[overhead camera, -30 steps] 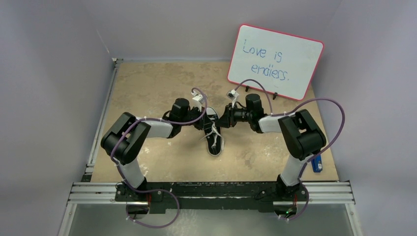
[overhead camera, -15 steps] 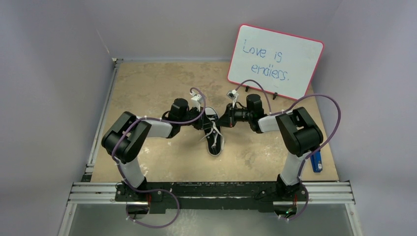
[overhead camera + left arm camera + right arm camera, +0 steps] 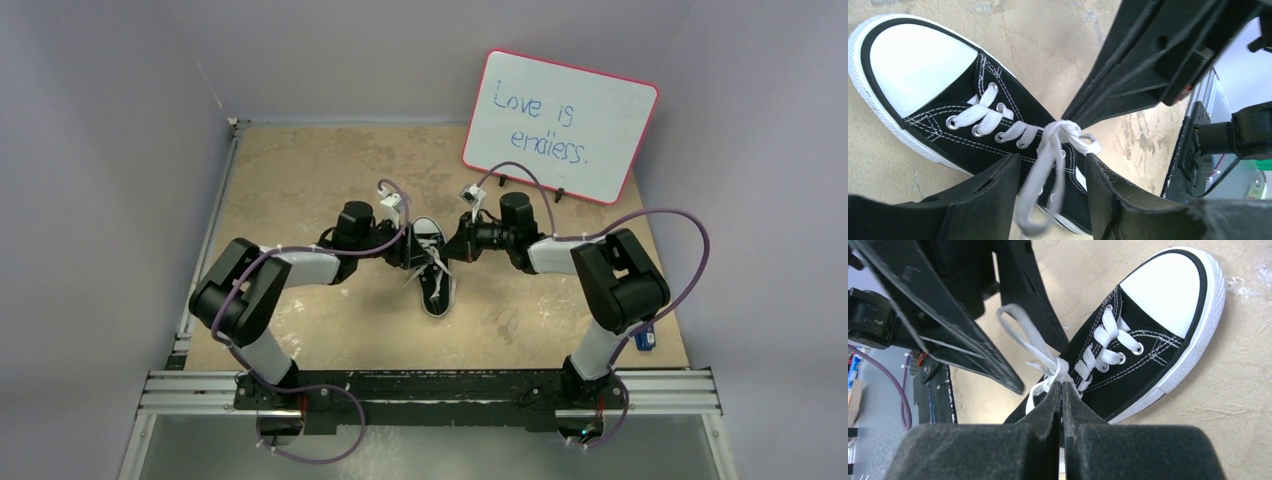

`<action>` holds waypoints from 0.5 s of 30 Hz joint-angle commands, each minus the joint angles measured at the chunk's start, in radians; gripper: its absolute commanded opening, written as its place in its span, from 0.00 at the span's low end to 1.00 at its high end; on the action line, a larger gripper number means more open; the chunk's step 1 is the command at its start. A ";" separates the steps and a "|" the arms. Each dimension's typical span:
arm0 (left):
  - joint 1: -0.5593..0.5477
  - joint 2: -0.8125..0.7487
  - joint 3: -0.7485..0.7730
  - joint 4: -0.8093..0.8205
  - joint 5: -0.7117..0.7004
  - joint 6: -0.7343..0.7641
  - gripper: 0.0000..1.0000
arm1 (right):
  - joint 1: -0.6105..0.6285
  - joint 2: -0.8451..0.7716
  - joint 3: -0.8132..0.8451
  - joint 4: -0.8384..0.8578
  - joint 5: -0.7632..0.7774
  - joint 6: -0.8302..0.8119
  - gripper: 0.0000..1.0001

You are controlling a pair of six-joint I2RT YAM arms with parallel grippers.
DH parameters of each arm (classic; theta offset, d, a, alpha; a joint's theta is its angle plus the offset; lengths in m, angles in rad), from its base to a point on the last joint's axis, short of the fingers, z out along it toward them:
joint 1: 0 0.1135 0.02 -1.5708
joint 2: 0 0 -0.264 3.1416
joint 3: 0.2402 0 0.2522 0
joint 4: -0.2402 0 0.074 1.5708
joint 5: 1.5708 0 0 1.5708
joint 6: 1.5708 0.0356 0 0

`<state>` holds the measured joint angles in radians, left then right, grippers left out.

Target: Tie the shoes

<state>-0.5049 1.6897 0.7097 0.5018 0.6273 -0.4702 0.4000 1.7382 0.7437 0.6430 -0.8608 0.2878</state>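
While the left gripper [image 3: 1052, 167] gapes, the right gripper [image 3: 1063, 386] pinches flat white laces [image 3: 1040, 352] — atop the canvas sneaker [image 3: 1115, 385].

Top view: even diffuse light from above, soft faint shadows under the arms [image 3: 300, 265] on the table [image 3: 300, 170]. Wrist views: sneaker [image 3: 973, 120] sharp, toe cap [image 3: 918, 65] near blown-out white; close fingers [image 3: 983, 200] soft, out of focus; lace loop [image 3: 1040, 180] blurred in the left one.

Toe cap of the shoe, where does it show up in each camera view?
Top external: toe cap at centre, far end of the shoe.
Left wrist: toe cap upper left.
Right wrist: toe cap upper right.
Shared landmark: the knot, mid-frame in both wrist views.
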 commanded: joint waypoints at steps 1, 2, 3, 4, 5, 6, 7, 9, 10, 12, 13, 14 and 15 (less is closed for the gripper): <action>0.039 -0.086 -0.030 0.019 0.047 0.019 0.52 | 0.003 -0.030 -0.002 -0.015 0.025 -0.042 0.00; 0.047 -0.090 -0.034 0.022 0.055 0.017 0.52 | 0.002 -0.028 0.000 -0.017 0.024 -0.043 0.00; 0.053 -0.093 -0.036 0.025 0.061 0.014 0.52 | 0.002 -0.027 0.002 -0.019 0.023 -0.044 0.00; 0.057 -0.093 -0.035 0.031 0.068 0.011 0.53 | 0.002 -0.024 0.004 -0.021 0.020 -0.045 0.00; 0.059 -0.093 -0.034 0.039 0.076 0.007 0.53 | 0.002 -0.024 0.005 -0.021 0.020 -0.045 0.00; 0.062 -0.092 -0.031 0.036 0.081 0.006 0.53 | 0.002 -0.025 0.004 -0.020 0.020 -0.044 0.00; 0.064 -0.090 -0.026 0.030 0.081 0.007 0.52 | 0.002 -0.026 0.003 -0.020 0.021 -0.045 0.00; 0.068 -0.085 -0.018 0.003 0.073 0.018 0.49 | 0.002 -0.029 0.003 -0.021 0.023 -0.044 0.00; 0.068 -0.082 -0.016 -0.008 0.067 0.025 0.49 | 0.002 -0.030 0.003 -0.022 0.022 -0.045 0.00; 0.069 -0.077 -0.015 -0.007 0.046 0.023 0.52 | 0.003 -0.032 0.004 -0.022 0.018 -0.044 0.00; 0.070 -0.072 -0.015 0.022 0.050 0.004 0.54 | 0.003 -0.032 0.005 -0.023 0.017 -0.045 0.00; 0.071 -0.060 -0.012 0.059 0.061 -0.023 0.56 | 0.002 -0.032 0.006 -0.023 0.015 -0.045 0.00; 0.073 -0.048 -0.004 0.089 0.067 -0.048 0.59 | 0.003 -0.030 0.006 -0.024 0.014 -0.044 0.00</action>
<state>-0.4431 1.6268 0.6804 0.4820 0.6697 -0.4717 0.4000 1.7382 0.7437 0.6174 -0.8467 0.2661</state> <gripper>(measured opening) 0.549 0.005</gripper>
